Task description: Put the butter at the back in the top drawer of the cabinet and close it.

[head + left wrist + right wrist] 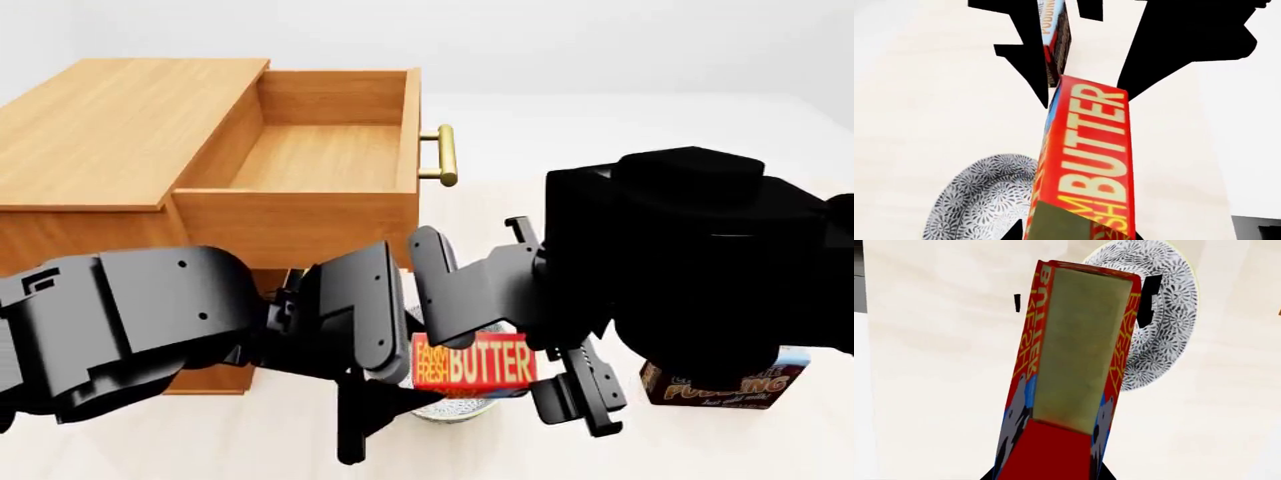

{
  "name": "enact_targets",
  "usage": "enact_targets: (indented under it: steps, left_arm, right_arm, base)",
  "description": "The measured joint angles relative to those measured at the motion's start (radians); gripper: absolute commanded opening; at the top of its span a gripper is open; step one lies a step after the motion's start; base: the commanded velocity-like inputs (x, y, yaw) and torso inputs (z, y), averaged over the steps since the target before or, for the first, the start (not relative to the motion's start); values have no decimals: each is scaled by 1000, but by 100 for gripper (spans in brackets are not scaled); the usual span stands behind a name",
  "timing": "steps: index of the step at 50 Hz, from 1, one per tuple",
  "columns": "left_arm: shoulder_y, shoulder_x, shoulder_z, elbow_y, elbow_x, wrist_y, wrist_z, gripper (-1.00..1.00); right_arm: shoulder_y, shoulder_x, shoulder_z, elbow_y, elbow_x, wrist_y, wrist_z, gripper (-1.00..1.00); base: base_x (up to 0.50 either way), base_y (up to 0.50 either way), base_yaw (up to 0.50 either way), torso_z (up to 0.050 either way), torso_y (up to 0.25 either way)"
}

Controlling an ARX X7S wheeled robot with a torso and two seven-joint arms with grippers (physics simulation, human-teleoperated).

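The head camera looks forward and down from above both arms, taking in the cabinet [127, 190] toward the far left of the white tabletop [641, 130]. Both wrist cameras sit very close to the butter [1091, 165], which fills the middle of each picture, and they face down at the tabletop past it. All three views share the butter and the speckled bowl [1164, 315]; the left wrist and head views also share the pudding box [727, 385].

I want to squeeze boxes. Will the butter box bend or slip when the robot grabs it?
Probably stiff: the butter keeps straight edges and flat faces. It looks small and light, lifted above the bowl. Its smooth printed sides might slip, though both claws seem close around it.
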Motion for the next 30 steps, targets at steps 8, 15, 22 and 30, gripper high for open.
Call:
enact_targets:
  steps: [8,15,22,30]
  left_arm:
    - [11,-4,-1,2,13,17,-12,-100]
    - [18,-9,-2,5,22,28,-18,-100]
    - [25,-12,-5,5,34,39,-19,-100]
    - [30,-19,-7,0,34,45,-16,-100]
  right_arm:
    - [0,-2,-2,3,1,0,-1,-100]
    - [0,-4,-1,7,2,2,0,100]
    - [0,-10,-1,21,-4,3,1,100]
    - [-2,-13,-3,43,-13,5,4,100]
  base:
    - [0,0,0,0,0]
    - [0,0,0,1,1]
    - [0,0,0,0,0]
    - [0,0,0,0,1]
